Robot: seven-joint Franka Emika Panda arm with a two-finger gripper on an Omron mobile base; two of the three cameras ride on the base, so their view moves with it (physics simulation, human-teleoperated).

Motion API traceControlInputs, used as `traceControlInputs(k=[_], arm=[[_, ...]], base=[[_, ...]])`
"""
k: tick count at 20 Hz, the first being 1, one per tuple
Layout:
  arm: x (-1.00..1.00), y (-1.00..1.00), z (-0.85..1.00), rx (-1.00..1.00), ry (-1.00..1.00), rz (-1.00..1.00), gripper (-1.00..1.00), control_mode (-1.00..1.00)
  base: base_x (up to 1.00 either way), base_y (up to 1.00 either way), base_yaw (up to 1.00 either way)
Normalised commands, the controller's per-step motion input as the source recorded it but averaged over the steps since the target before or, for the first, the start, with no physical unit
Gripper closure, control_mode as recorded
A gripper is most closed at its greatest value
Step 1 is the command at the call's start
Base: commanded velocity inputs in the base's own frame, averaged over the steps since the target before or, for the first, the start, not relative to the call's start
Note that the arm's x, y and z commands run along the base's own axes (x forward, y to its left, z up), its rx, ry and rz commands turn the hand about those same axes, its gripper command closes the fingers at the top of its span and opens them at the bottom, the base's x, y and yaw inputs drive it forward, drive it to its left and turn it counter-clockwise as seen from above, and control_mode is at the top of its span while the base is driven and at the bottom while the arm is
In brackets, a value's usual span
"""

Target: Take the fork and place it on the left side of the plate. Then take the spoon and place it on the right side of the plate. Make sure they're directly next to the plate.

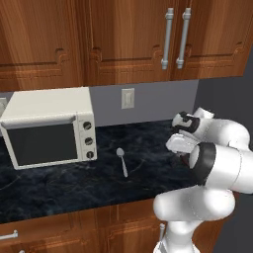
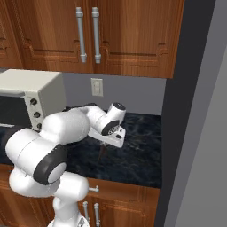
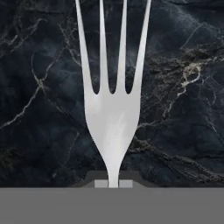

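The arm (image 2: 66, 128) reaches forward over the counter's right end, wrist bent down; the gripper (image 3: 113, 183) is clamped on the fork (image 3: 112, 113).

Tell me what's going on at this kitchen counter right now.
The robot arm's claw is shut on the fork, gripping it at the neck with the tines pointing away over the dark marble counter. The spoon lies untouched on the counter, to the right of the microwave.
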Motion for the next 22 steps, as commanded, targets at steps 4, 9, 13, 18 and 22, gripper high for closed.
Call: traceControlInputs(k=[4,9,13,18,22], arm=[[-0.57,0.0,0.83,0.15,-0.04,0.01,1.0,-1.0],[-0.61,0.0,0.85,0.08,-0.03,0.0,1.0,-1.0],[-0.69,0.12,0.98,0.0,-0.05,0.0,1.0,-1.0],[-0.71,0.49,0.7,-0.12,-0.1,-0.04,1.0,-1.0],[-0.56,0.62,0.25,-0.23,-0.13,-0.09,1.0,-1.0]], base=[[0.0,0.0,0.0],[0.0,0.0,0.0],[0.0,0.0,0.0],[0.0,0.0,0.0],[0.0,0.0,0.0]])
